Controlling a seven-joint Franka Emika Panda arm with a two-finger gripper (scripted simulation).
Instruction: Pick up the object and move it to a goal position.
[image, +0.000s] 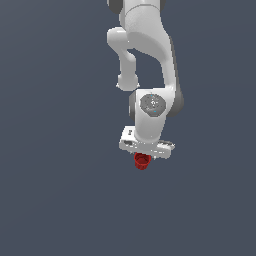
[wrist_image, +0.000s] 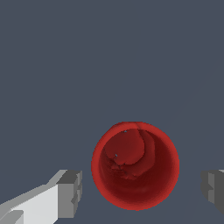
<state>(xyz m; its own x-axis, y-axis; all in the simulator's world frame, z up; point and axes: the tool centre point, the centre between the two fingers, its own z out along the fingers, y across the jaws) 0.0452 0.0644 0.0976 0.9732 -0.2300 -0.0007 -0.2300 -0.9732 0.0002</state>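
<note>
Flat slate-grey ground is filling both views, with the white arm (image: 147, 65) reaching down from the top centre of the exterior frame. Its gripper (wrist_image: 142, 188) is hanging wide open, grasping nothing, while the red cup (image: 142, 161) is sitting just below centre, between the fingers (wrist_image: 70, 192) with clear gaps on both sides.

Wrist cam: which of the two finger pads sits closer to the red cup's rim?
The pad on the white finger in full view; only a thin gap separates it from the cup. The other pad, cut by the frame edge, stands further off. The gripper is open.
</note>
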